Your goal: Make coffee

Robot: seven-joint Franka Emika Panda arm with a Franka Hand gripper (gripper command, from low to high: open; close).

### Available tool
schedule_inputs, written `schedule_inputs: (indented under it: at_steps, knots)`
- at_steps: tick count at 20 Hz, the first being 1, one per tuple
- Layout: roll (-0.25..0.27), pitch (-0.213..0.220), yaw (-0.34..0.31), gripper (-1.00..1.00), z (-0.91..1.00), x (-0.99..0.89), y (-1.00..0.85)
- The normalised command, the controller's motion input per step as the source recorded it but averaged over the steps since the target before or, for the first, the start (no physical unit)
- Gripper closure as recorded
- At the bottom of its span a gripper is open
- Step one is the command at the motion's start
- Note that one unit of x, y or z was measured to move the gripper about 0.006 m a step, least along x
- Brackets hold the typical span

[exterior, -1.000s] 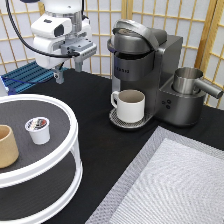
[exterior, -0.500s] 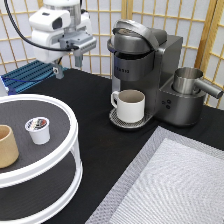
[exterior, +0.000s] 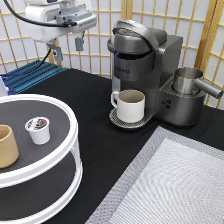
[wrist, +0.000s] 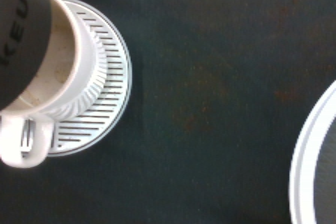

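Observation:
The coffee pod (exterior: 38, 130), small and white with a dark-and-red foil top, stands on the upper tier of a round white tray (exterior: 70, 150) at the exterior view's left. My gripper (exterior: 67, 48) hangs high at the exterior view's top left, open and empty, well above and behind the pod. The white handled mug (exterior: 130, 105) sits on the drip tray of the grey coffee machine (exterior: 150, 65), whose lid is down. In the wrist view the mug (wrist: 45, 75) and slotted drip tray (wrist: 105, 100) show from above.
A tan handleless cup (exterior: 6, 146) stands on the tray beside the pod. A metal pitcher (exterior: 187, 82) sits on the machine's right side. A grey mat (exterior: 175, 185) lies at the bottom right. A blue rack (exterior: 27, 75) lies at the left, paper screens behind.
My gripper has risen almost straight up, staying open and empty. The pod, mug and machine have not moved.

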Motion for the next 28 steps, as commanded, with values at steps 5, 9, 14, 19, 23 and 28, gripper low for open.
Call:
schedule_inputs:
  at_steps: [5,9,14,19,23,28]
  knots:
    - [0.014,0.162,0.000,-1.00,0.55,0.86,0.06]
    - [0.000,0.165,0.000,-1.00,0.67,1.00,0.03]
    - [0.015,0.180,0.000,-1.00,0.65,1.00,0.07]
    - [0.068,0.186,0.000,-1.00,0.43,0.97,0.04]
    - [0.089,0.184,-0.002,-1.00,0.36,0.82,0.14]
    - [0.120,0.167,-0.012,-1.00,0.30,0.50,0.25]
